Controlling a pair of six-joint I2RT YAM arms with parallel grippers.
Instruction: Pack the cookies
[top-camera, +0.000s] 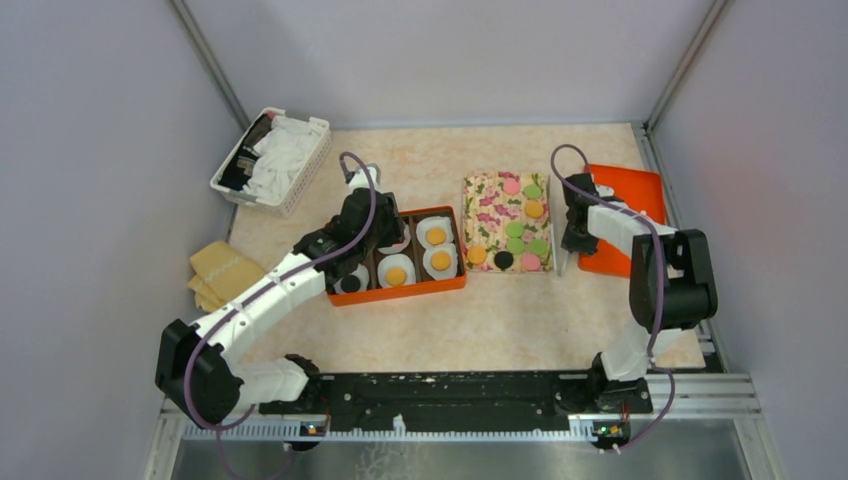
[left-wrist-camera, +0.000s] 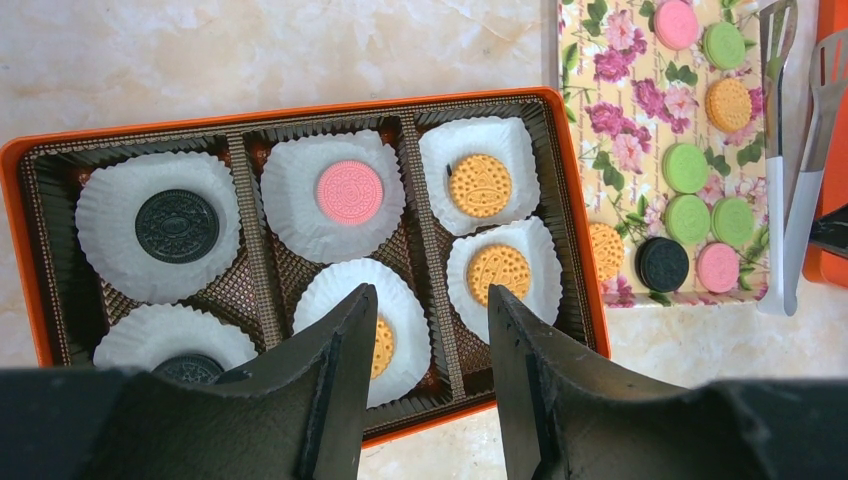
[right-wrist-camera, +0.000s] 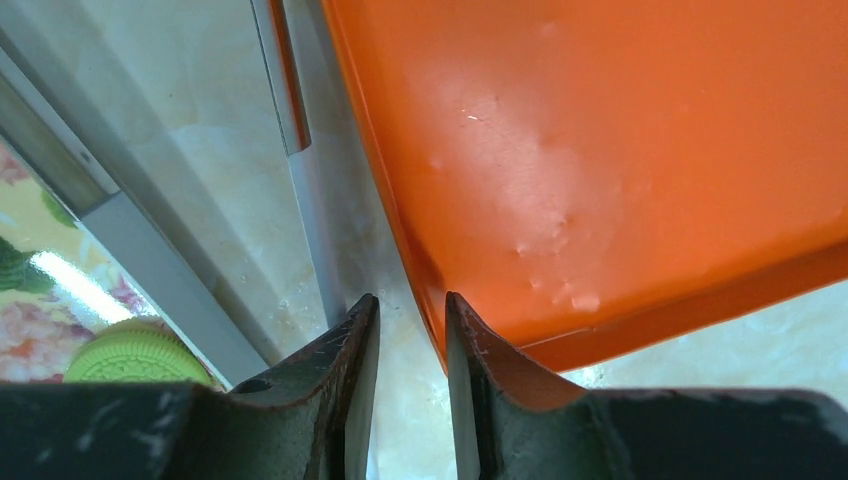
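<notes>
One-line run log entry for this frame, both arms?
left gripper open over box | six cups each hold a cookie | right gripper narrowly open by orange lid edge | loose cookies on floral tray

Cookie (left-wrist-camera: 382, 346) half behind left claw (left-wrist-camera: 430, 293), tongs (left-wrist-camera: 798, 230) cropped

A pale peach, marble-patterned tabletop (top-camera: 520, 320) fills the middle of the top view. Plain lilac-grey walls close it in on three sides: a back wall (top-camera: 440, 50), a left wall (top-camera: 90, 150) and a right wall (top-camera: 780, 120). Thin metal posts (top-camera: 205, 55) run up the two back corners. An aluminium rail (top-camera: 720, 385) lies along the near edge, with a grey metal sheet (top-camera: 450, 462) below it. The light is soft and even, leaving a faint sheen on the tabletop.
</notes>
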